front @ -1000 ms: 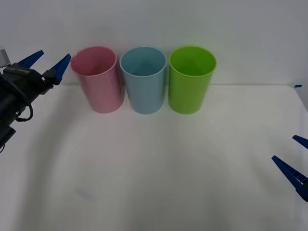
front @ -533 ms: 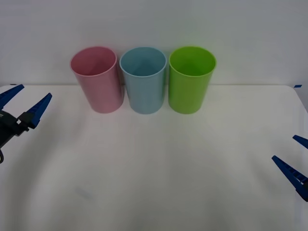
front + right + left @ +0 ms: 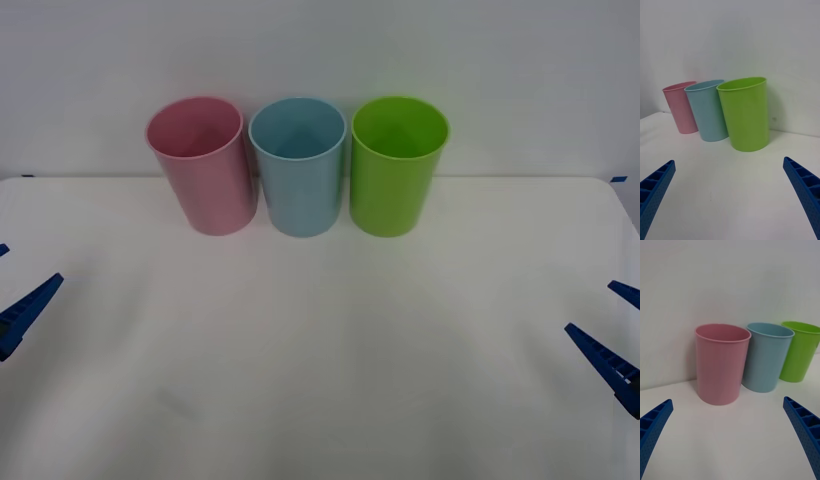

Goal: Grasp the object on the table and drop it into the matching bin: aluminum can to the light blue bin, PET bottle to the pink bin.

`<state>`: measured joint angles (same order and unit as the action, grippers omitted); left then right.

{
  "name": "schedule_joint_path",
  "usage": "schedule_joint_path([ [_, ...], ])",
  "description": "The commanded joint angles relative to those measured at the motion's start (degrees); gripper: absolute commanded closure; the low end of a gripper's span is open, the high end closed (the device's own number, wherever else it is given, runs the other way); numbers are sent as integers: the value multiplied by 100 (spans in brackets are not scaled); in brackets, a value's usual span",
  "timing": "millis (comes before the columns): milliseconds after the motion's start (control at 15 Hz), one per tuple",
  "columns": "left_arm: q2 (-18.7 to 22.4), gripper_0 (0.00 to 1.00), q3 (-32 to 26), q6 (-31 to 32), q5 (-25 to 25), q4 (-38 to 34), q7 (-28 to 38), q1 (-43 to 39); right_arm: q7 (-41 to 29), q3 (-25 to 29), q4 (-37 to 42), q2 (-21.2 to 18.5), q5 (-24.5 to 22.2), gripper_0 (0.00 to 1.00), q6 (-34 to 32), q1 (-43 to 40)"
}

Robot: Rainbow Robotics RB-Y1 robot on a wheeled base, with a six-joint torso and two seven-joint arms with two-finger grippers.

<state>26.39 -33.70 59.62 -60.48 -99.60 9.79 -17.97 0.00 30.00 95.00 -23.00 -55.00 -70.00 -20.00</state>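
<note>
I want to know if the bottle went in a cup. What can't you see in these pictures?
- Bottom of the pink bin: its own wall hides the inside in the front view, so a bottle there cannot be told.
- Bottoms of the light blue bin and green bin: likewise.
- Left gripper: cut by the front view's edge.
- Right gripper: cut by the opposite edge.

Pink bin [image 3: 201, 165]: tall tapered cup, round rim, upright, upper left of centre in the front view, at the far edge of the white surface [image 3: 330, 350]. Light blue bin [image 3: 298, 165]: same shape, upright, just right of the pink one, walls touching or nearly so. Both open at top, interiors shadowed.
</note>
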Motion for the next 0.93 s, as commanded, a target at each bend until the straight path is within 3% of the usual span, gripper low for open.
schedule_joint_path([
  [67, -2, 0, -234, 384, 151, 11, -109, -356, 0, 0, 0, 0, 0, 0, 0, 0],
  [333, 25, 0, -295, 559, 485, 37, -627, -937, 0, 0, 0, 0, 0, 0, 0, 0],
  [933, 25, 0, -163, 656, 784, 37, -961, -1525, 0, 0, 0, 0, 0, 0, 0, 0],
])
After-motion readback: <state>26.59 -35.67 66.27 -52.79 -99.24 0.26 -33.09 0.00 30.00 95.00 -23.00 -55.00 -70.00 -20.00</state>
